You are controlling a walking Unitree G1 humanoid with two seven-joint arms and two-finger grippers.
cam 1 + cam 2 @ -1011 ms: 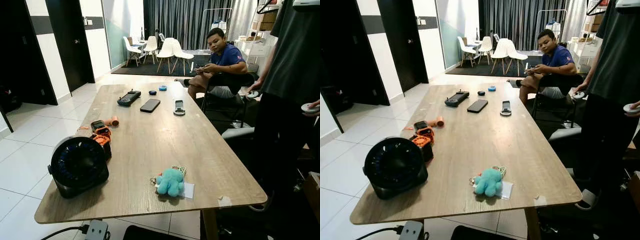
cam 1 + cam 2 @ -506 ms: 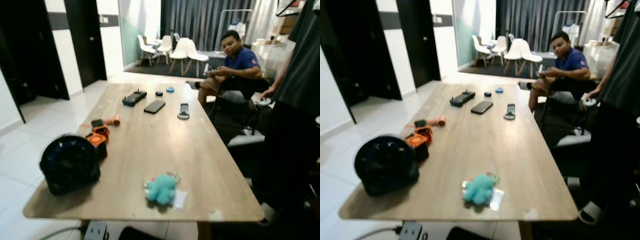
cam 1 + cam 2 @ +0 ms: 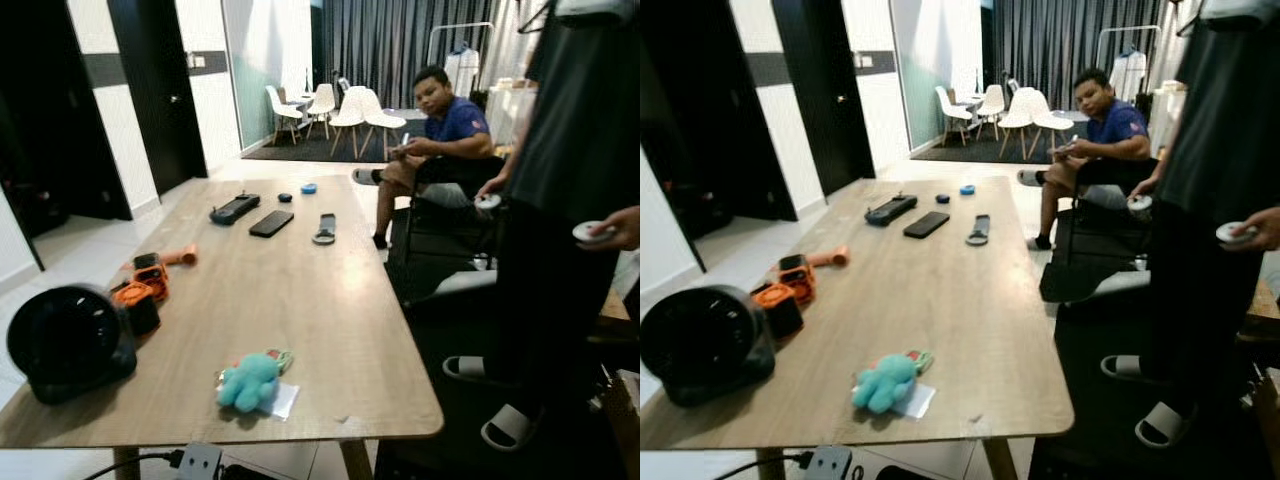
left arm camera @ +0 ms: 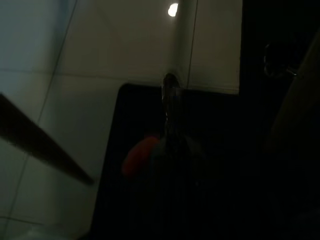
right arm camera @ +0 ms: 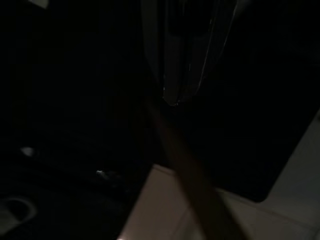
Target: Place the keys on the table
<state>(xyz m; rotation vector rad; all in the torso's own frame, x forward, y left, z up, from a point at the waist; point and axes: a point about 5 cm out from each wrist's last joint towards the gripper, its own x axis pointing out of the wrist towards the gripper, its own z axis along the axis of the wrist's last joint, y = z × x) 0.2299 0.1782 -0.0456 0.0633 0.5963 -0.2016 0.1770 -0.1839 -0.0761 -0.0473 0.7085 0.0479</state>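
Teal-plush keys (image 3: pixel 250 380) on wooden table (image 3: pixel 330 300); both idle grippers' finger state indiscernible.

My two head cameras look forward and down along a wooden table (image 3: pixel 330 300) from its near end, toward a seated person (image 3: pixel 440 130) far off. Both share the whole tabletop, slightly offset sideways. My wrist cameras hang low in shade, each facing pale floor tiles (image 4: pixel 100 40) and a dark mat (image 4: pixel 150 210)
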